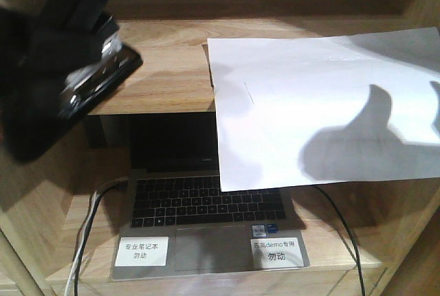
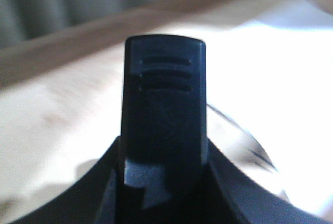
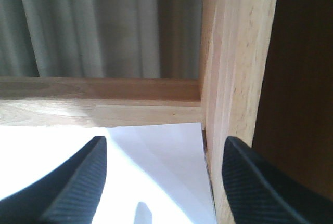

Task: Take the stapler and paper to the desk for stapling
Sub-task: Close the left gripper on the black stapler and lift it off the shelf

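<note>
Stapler (image 1: 102,73), black with a metal strip, sits clamped in your left gripper (image 2: 164,182); your right gripper (image 3: 164,156) gapes empty above the creased white paper (image 1: 323,104).

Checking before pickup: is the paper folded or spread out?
Spread out: the paper lies unfolded on the upper shelf, its front part overhanging the edge in front of the laptop.

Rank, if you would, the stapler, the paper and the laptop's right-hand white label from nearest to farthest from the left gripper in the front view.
1. stapler: clamped in the left gripper, upper left.
2. paper: on the shelf top, to the right.
3. right-hand white label: on the laptop, down at the front.
</note>
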Available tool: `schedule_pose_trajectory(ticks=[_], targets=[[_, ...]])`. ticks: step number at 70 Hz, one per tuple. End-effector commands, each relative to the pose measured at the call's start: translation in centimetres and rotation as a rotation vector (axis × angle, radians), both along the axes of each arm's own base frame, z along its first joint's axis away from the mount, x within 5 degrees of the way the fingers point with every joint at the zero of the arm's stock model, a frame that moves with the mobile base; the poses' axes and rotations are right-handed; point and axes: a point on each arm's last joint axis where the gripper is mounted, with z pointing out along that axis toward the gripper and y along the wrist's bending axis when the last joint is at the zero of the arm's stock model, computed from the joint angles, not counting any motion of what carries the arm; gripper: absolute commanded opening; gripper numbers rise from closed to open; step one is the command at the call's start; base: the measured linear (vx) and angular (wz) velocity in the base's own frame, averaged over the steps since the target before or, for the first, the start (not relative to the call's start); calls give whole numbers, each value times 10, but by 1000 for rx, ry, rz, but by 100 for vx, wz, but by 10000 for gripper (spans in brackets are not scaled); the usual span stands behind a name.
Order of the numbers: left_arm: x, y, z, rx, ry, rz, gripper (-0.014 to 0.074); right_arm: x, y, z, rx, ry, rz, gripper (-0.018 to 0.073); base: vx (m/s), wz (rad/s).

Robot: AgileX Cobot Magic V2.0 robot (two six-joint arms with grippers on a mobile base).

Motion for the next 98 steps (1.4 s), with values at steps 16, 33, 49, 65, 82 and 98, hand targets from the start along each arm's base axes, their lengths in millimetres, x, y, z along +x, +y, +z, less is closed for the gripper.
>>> schedule_pose_trajectory(ticks=[16, 33, 49, 65, 82, 98], targets=[[-58, 34, -7, -96, -183, -40, -8, -1, -2, 14, 0, -89, -17, 452, 0, 0], [-100, 61, -35, -127, -231, -39, -8, -1, -2, 14, 0, -89, -17, 452, 0, 0], [-134, 83, -52, -164, -295, -43, -8, -1, -2, 14, 0, -89, -17, 452, 0, 0], [-158, 98, -63, -200, -356, -44, -8, -1, -2, 14, 0, -89, -17, 452, 0, 0], [-159, 99, -64, -201, -358, -44, -7, -1, -2, 14, 0, -89, -17, 452, 0, 0], [-159, 99, -64, -196, -352, -46, -6, -1, -2, 14, 0, -89, -17, 452, 0, 0]])
